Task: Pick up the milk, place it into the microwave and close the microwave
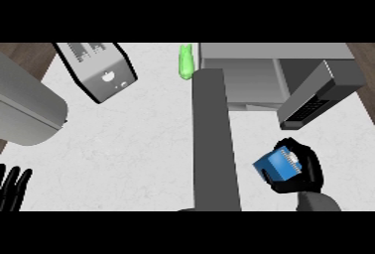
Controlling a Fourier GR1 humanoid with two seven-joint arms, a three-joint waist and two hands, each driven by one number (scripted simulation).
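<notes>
1. The right hand (306,171) was curled round the milk (278,164), a small blue carton, with black fingers wrapping its far side and the thumb side below it — closed on the carton, nothing else in its hold.
2. The milk sat in that hand at the lower right of the counter (139,144), tilted, its blue faces and pale top showing between the fingers. Whether it rested on the counter or hung above it could not be told.
3. Judged from its look, the carton would handle as a light, stiff box with flat, fairly smooth sides. It could slide in the hold if tipped, and its walls might give if squeezed — so opposite flat faces around the middle seemed the best place to hold it, as the hand appeared to.
4. Beyond the hand, the microwave (256,74) stood at the upper right with its door (216,139) swung open, reaching edge-on toward the view's lower edge, just left of the hand.
5. The cavity lay up and left of the milk, so placing and closing looked not yet done.
6. The left hand (13,191) rested open at the lower left edge, fingers up, well apart from everything.
</notes>
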